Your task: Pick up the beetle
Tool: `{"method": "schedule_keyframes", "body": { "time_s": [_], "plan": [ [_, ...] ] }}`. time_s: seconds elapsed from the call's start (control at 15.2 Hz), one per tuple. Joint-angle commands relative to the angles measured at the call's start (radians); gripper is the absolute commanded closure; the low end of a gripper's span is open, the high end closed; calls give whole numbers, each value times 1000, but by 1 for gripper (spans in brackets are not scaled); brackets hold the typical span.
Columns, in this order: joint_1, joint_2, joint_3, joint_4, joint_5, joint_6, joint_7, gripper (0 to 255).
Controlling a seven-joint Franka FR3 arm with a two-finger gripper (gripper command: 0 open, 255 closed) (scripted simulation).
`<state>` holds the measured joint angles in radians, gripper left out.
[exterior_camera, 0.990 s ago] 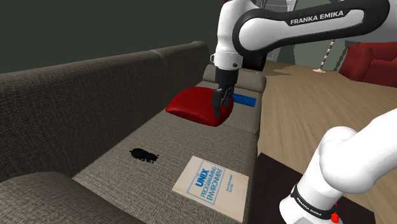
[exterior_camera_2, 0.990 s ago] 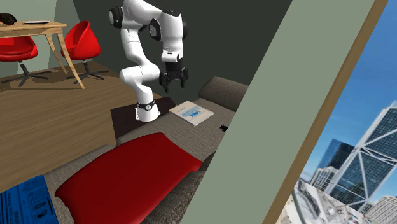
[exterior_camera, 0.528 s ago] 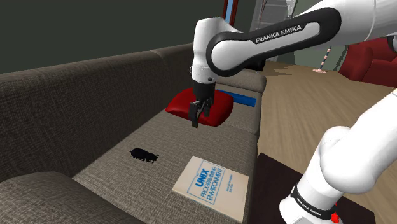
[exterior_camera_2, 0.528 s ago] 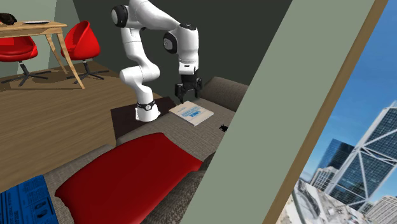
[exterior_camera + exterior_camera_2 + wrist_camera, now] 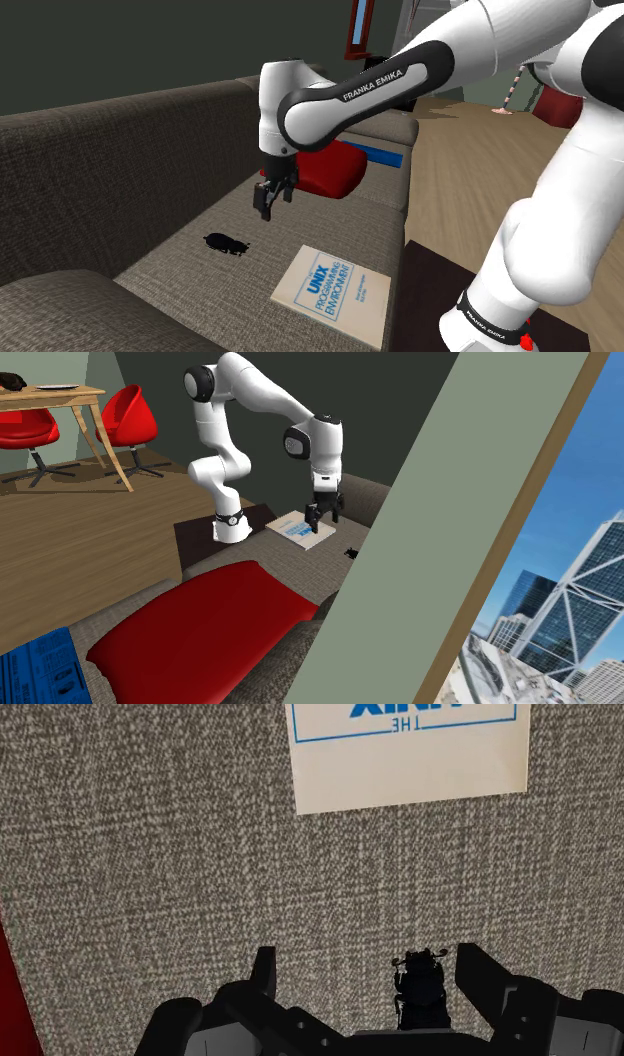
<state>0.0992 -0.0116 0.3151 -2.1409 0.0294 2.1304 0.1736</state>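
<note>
All-black two-finger gripper (image 5: 268,200): fingers spread, grasping nothing, above grey woven sofa seat (image 5: 330,225). Small black beetle (image 5: 422,989): on the seat beneath the gripper, between its fingers, seemingly untouched. Cream book (image 5: 410,754) with blue lettering: flat, beyond the fingertips.

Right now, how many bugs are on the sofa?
1. The beetle lies on the sofa seat, between the book and the backrest. Others could hide behind the arm.
</note>
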Motion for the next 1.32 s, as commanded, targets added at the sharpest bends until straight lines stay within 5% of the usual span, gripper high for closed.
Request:
{"method": "schedule_keyframes", "body": {
  "time_s": [0.0, 0.59, 1.19, 1.25],
  "plan": [
    [11, 75, 12, 50, -24, 28, 31, 0],
    [100, 407, 18, 330, -144, 92, 152, 0],
    [109, 462, 5, 302, -167, 173, 164, 0],
    [108, 461, 5, 299, -167, 174, 164, 255]
  ]
}}
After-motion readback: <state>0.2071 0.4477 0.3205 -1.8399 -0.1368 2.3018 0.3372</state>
